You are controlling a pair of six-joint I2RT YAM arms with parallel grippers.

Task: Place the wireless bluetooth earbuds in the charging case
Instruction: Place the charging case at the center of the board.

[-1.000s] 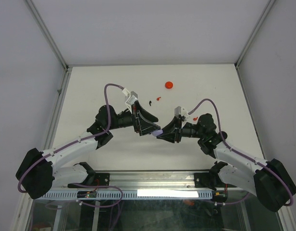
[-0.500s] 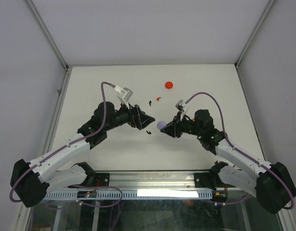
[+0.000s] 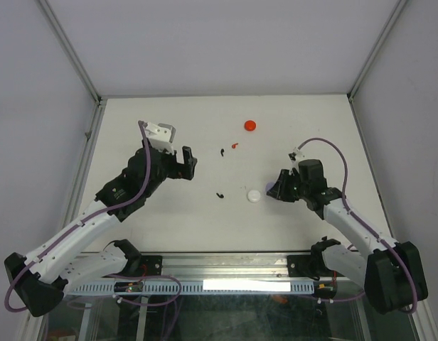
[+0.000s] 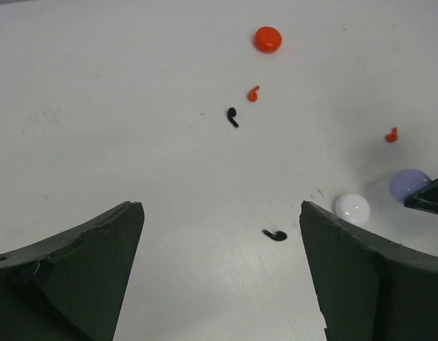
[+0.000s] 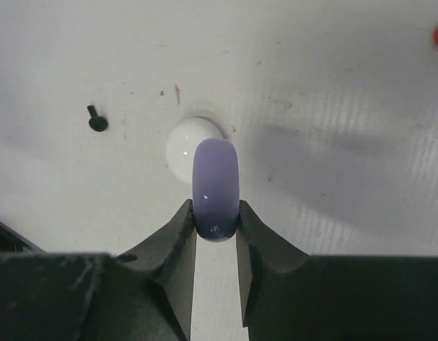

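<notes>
claw on left (image 3: 188,162) now wide open

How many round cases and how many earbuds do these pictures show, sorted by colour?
Red round case: 1
White round case: 1
Lilac round case: 1
Red earbuds: 2
Black earbuds: 2
Total: 7

1. A white table (image 3: 169,114) is shown, its surface matte and faintly scuffed.
2. A red round disc (image 3: 250,126) is laid toward the far edge.
3. Just nearer, a red earbud (image 3: 235,145) and a black earbud (image 3: 223,151) are set side by side, not touching.
4. A second black earbud (image 3: 220,195) is laid near the middle. A white round case (image 3: 254,195), seemingly closed, sits apart to its right.
5. A second red earbud (image 4: 392,135) is seen farther right, beyond the white case.
</notes>
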